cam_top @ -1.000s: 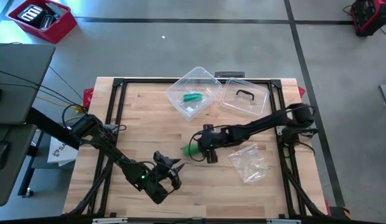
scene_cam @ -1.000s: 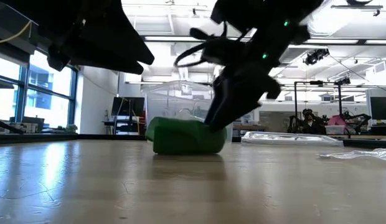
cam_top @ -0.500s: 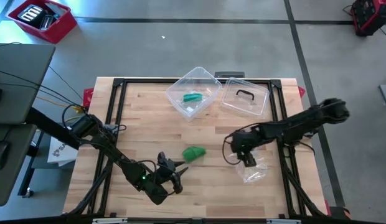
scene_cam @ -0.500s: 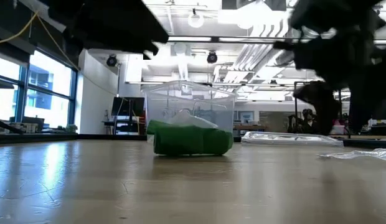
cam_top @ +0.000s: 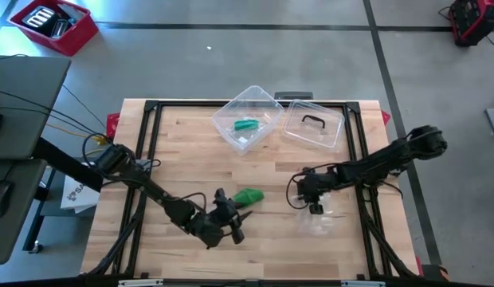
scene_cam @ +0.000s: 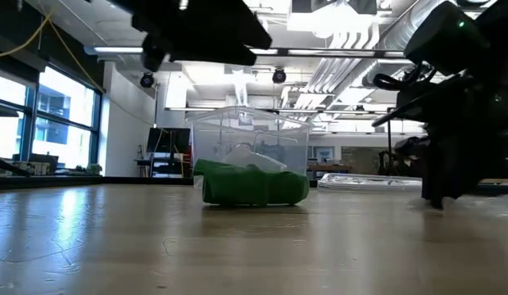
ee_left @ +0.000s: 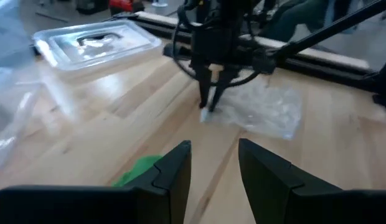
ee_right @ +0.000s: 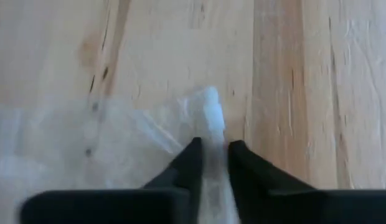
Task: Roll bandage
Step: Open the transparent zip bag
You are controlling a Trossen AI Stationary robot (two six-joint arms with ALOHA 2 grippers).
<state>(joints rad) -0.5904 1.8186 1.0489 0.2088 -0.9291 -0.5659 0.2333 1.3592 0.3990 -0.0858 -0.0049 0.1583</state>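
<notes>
While the left claw hovers, right claw pinches plastic bag.

The left gripper stood open above the green bandage; beyond, the right gripper pinched a plastic bag.

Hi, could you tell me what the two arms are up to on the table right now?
The right gripper is pinching the edge of a clear plastic bag lying on the right side of the wooden table. The left gripper hovers open just in front of the green bandage roll, which lies loose on the wood with nothing touching it. A clear container and its lid sit at the far edge.
</notes>
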